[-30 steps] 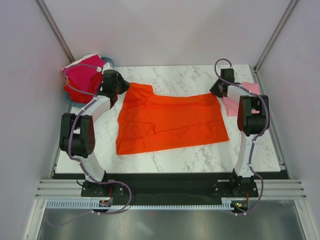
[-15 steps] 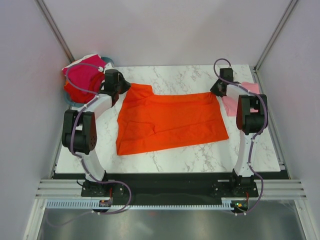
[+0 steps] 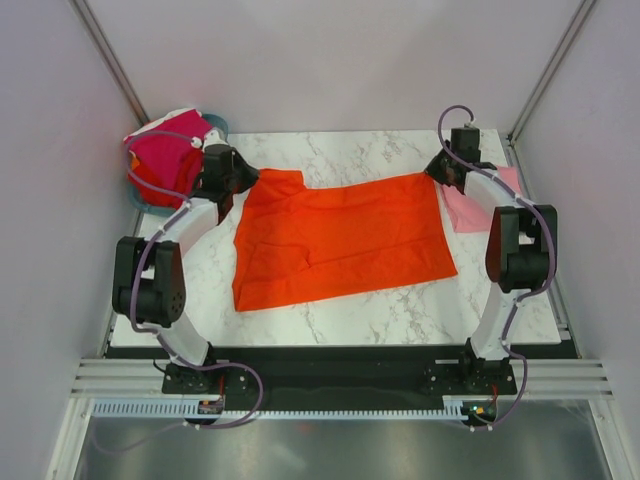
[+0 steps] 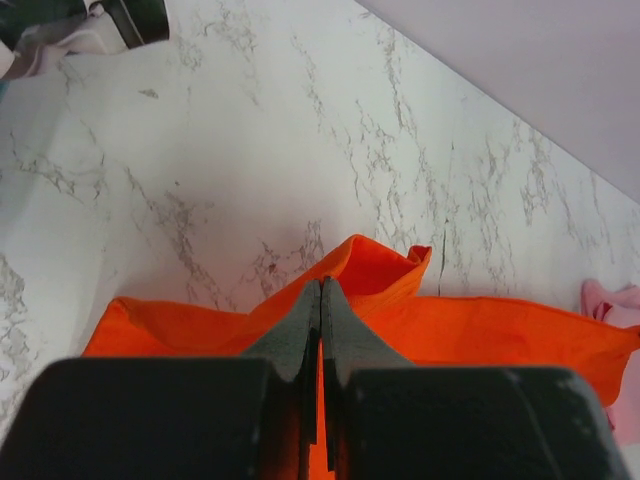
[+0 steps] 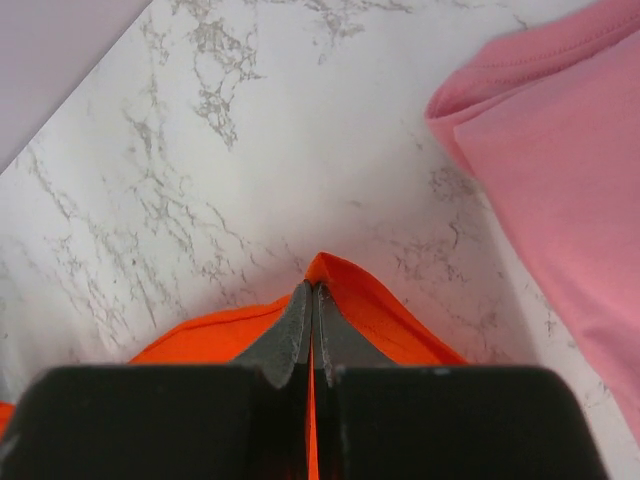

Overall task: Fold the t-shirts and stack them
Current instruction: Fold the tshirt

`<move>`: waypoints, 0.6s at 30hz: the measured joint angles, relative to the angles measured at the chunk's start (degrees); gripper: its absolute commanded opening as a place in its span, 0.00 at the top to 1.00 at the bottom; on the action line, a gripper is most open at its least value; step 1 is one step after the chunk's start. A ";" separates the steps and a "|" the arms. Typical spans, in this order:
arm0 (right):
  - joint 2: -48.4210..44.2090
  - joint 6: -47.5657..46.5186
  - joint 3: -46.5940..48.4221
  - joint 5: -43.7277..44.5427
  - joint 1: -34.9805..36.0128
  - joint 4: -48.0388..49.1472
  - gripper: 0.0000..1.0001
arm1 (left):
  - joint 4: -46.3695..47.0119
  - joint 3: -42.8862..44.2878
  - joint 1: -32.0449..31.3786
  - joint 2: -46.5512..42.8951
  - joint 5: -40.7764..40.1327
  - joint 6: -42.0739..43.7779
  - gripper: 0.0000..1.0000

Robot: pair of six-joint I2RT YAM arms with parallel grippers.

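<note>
No legible text, label, brand, number or sign in any view

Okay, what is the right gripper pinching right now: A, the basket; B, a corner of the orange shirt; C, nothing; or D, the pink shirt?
B: the right gripper is shut on a raised corner of the orange shirt, while the pink shirt lies apart beside it.

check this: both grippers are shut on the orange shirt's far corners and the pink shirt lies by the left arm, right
One slip: the pink shirt lies by the right arm, as the top external view shows. The left gripper and right gripper are shut on the far corners of the orange shirt.
</note>
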 measured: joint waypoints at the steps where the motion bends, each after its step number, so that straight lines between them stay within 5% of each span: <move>1: -0.81 0.04 -1.01 -0.55 0.00 0.13 1.00 | -0.02 -0.94 -0.17 -0.72 -0.04 0.11 0.98; 18: -8.72 1.25 -17.40 -8.07 -5.03 2.84 1.00 | 0.74 -20.17 -3.74 -18.78 -1.57 0.85 0.98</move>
